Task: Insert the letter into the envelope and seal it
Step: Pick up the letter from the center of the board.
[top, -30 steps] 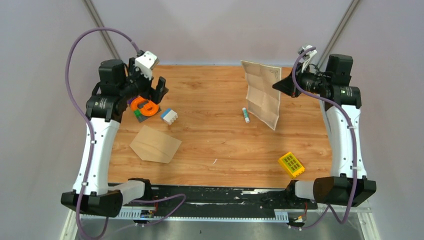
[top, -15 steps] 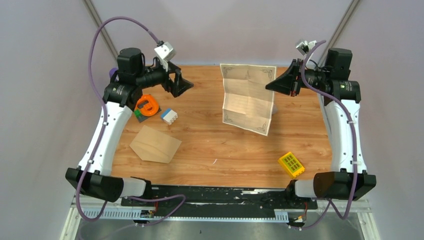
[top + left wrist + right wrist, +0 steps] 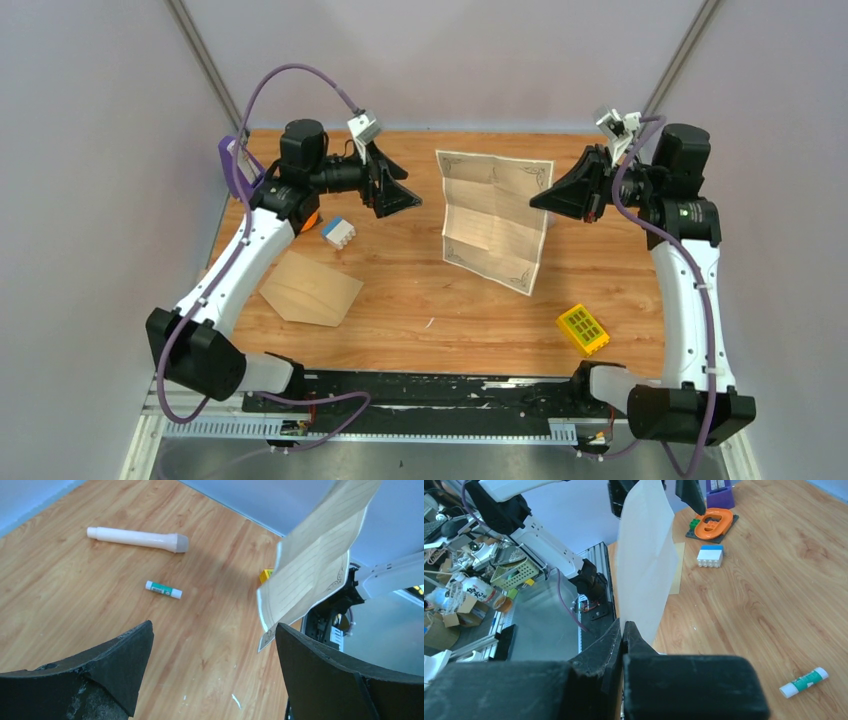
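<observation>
R gripper (image 3: pixel 543 200): jaws shut on edge of letter (image 3: pixel 495 222); the sheet hangs unfolded off its tips, clear of table (image 3: pixel 430 290). L gripper (image 3: pixel 412 196): jaws wide apart, empty, tips facing letter, no contact. Envelope (image 3: pixel 312 290): flat on table, below L gripper.

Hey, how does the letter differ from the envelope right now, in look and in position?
The letter hangs in the air, pinched at one edge by the right hand; the envelope lies flat on the table, untouched. The letter is pale, with ruled lines, corner ornaments and fold creases; the envelope is plain tan-brown with one pointed end. Both are thin paper, and they are well apart.
</observation>
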Motion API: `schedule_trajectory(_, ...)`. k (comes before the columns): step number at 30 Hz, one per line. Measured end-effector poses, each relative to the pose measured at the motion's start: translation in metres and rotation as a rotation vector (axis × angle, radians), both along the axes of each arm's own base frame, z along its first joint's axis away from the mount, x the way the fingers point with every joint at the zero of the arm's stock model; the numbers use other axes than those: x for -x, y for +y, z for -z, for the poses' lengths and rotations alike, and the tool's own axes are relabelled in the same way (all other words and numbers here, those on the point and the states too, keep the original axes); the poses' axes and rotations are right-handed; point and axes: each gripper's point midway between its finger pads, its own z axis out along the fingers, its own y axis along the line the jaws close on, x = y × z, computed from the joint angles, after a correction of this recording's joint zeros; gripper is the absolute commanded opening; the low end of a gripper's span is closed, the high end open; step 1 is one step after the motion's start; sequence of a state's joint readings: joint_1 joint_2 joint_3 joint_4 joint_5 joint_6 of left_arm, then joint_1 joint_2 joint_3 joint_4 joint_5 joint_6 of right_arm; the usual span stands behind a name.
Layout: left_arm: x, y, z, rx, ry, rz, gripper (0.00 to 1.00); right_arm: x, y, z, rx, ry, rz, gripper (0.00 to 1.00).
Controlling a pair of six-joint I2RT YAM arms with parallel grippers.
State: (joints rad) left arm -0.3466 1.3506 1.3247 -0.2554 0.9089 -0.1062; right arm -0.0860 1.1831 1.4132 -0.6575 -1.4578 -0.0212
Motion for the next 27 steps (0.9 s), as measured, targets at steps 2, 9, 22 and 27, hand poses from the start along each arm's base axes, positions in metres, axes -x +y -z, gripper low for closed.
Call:
schedule_trajectory(2, 0.000, -0.002, 0.004, 0.012, 0.013, 0.008, 1.00, 0.007, 0.001, -0.003, -0.004, -0.020, -0.007, 0.00)
schedule_trajectory(9, 0.007, -0.006, 0.016, 0.040, 0.040, 0.055, 1.00, 0.017, 0.003, -0.017, -0.022, -0.060, -0.046, 0.00)
schedule_trajectory(22, 0.047, -0.035, 0.015, 0.162, 0.065, 0.317, 1.00, -0.004, 0.003, 0.011, -0.052, 0.091, -0.067, 0.00)
schedule_trajectory(27, 0.059, -0.045, 0.017, 0.167, 0.081, 0.387, 1.00, -0.005, 0.003, 0.012, -0.051, 0.084, -0.067, 0.00)
